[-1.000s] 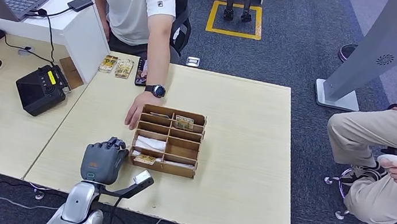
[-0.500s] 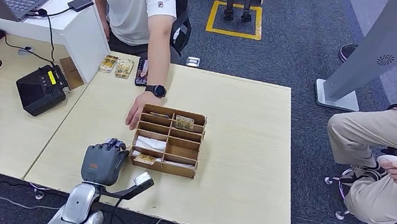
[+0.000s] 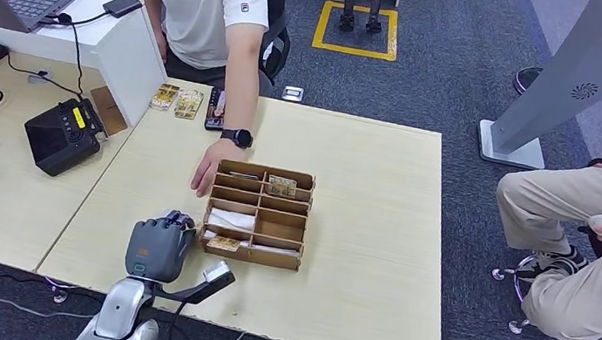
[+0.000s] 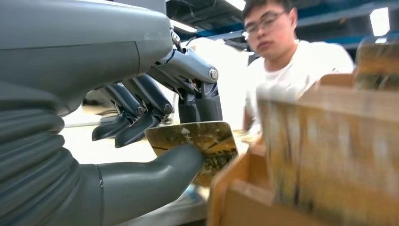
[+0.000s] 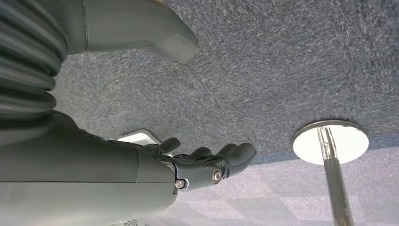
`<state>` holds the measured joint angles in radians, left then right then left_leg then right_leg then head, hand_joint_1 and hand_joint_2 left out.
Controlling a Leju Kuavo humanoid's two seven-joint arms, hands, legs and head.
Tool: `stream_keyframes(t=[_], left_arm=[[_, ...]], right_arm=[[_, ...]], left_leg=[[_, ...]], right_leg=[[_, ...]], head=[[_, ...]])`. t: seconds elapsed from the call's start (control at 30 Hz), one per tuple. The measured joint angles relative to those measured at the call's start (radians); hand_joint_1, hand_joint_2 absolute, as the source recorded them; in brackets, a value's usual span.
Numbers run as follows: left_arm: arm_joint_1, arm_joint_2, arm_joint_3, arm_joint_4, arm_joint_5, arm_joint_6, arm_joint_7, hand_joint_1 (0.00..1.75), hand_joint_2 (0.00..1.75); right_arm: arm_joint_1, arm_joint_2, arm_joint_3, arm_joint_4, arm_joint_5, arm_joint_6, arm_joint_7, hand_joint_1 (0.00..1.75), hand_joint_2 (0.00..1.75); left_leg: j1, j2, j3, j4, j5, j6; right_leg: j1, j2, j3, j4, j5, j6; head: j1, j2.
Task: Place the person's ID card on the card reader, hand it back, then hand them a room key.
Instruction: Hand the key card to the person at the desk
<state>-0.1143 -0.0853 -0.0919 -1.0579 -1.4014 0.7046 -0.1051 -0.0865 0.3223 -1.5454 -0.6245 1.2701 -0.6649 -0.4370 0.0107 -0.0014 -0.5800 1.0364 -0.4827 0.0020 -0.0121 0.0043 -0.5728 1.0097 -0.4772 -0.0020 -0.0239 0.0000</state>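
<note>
Black against the pale table, the card reader sits at about ten o'clock from my left robot hand, well apart from it. That robot hand pinches a gold-patterned card between thumb and fingers, just beside the wooden organizer, with the person's hand resting at the box's eleven o'clock corner. My right robot hand hangs over grey carpet, fingers loosely apart, holding nothing.

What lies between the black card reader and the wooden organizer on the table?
In the head view, bare tabletop separates the card reader from the wooden organizer.
</note>
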Motion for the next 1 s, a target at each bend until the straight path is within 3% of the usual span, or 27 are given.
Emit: stream_keyframes(t=[0.5,0.83,1.0], left_arm=[[-0.005,-0.123,0.119,-0.191,0.188,0.000,-0.302,1.75,1.75],[-0.037,-0.147,0.124,-0.243,0.333,-0.001,-0.337,1.75,1.75],[-0.072,-0.145,0.093,-0.243,0.441,-0.002,-0.310,1.75,1.75]], right_arm=[[0.000,0.000,0.000,0.000,-0.001,0.000,0.000,0.00,1.75],[0.000,0.000,0.000,0.000,0.001,0.000,0.002,0.00,1.75],[0.000,0.000,0.000,0.000,0.013,0.000,0.005,0.00,1.75]], left_leg=[[0.000,0.000,0.000,0.000,0.000,0.000],[0.000,0.000,0.000,0.000,0.000,0.000],[0.000,0.000,0.000,0.000,0.000,0.000]], right_leg=[[0.000,0.000,0.000,0.000,0.000,0.000],[0.000,0.000,0.000,0.000,0.000,0.000],[0.000,0.000,0.000,0.000,0.000,0.000]], head=[[0.000,0.000],[0.000,0.000],[0.000,0.000]])
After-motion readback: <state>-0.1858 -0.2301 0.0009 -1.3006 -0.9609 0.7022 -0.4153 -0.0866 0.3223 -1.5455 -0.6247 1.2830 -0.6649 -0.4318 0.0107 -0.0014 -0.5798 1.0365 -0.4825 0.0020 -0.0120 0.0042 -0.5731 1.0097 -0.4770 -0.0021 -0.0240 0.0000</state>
